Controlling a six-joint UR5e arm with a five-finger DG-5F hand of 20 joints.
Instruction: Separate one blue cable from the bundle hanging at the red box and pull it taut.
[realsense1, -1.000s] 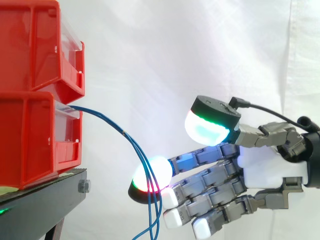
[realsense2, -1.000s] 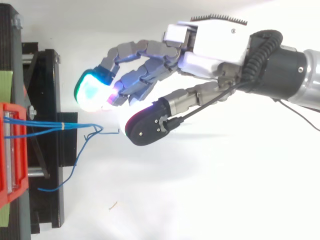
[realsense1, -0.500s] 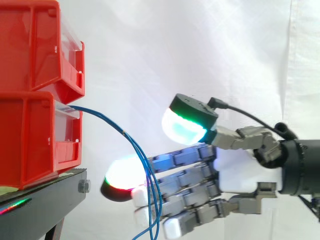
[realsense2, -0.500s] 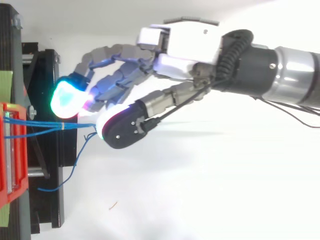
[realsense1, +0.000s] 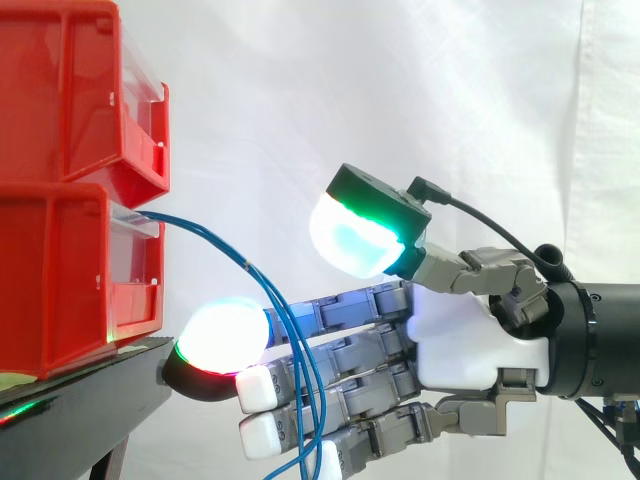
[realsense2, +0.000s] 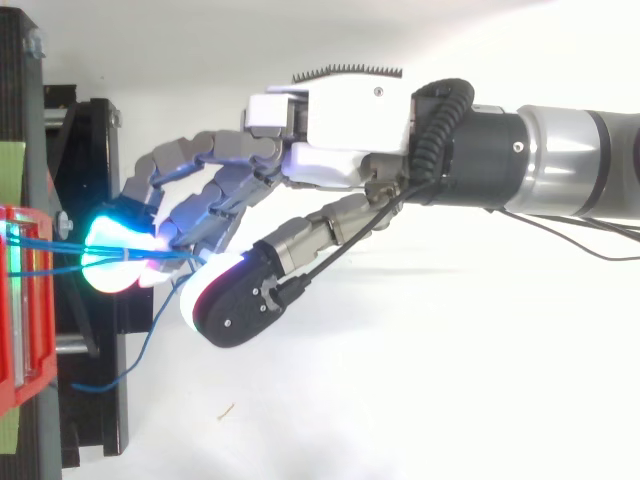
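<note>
We see the thin blue cables leave the lower red box rightward, then arch over and hang slack across the hand. Its jointed grey fingers reach out bent inward and relaxed, thumb lifted clear. We cannot quite tell whether any glowing pad touches a strand.

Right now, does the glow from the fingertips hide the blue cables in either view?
Side view: one pad of the hand burns out to white, yet the blue cables read dark and distinct beside it. Top view: a cyan-white pad glows right under the cables near the red box, so single strands are hard to separate there.
</note>
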